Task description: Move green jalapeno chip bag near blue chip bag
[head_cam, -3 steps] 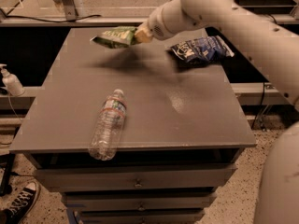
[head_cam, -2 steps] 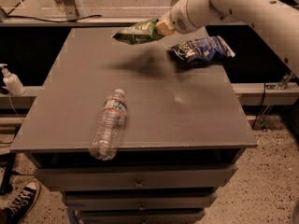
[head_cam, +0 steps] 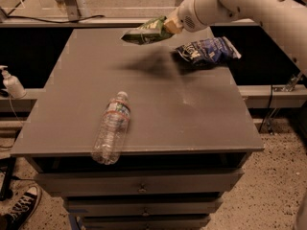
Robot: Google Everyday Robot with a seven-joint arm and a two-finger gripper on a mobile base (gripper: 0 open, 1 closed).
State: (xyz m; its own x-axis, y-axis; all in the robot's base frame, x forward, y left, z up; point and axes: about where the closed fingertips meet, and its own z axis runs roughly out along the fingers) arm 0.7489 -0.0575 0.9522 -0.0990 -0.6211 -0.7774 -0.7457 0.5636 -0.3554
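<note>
**Green bag is hanging in the air, close to the blue bag**

Nearest to us, a black and white shoe is poking in at the bottom left corner, on the speckled floor. Above it, the gray table is standing with drawers under its top.

A clear water bottle is lying on its side near the front left of the table. Its cap is pointing toward the back. It is lying well apart from both bags.

Off to the left, past the table edge, a small white pump bottle is standing upright on a low ledge.

Farther back, on the right side of the table, the blue chip bag is lying flat and wrinkly, close to the right edge.

Just to its left, the green jalapeno chip bag is hanging in the air above the back of the table. It is not touching the table or the blue bag. Its dark shadow is falling on the table below it.

The gripper is pinching the right end of the green bag, squeezed tight on it. The big white arm is reaching in from the top right corner, above the blue bag.
</note>
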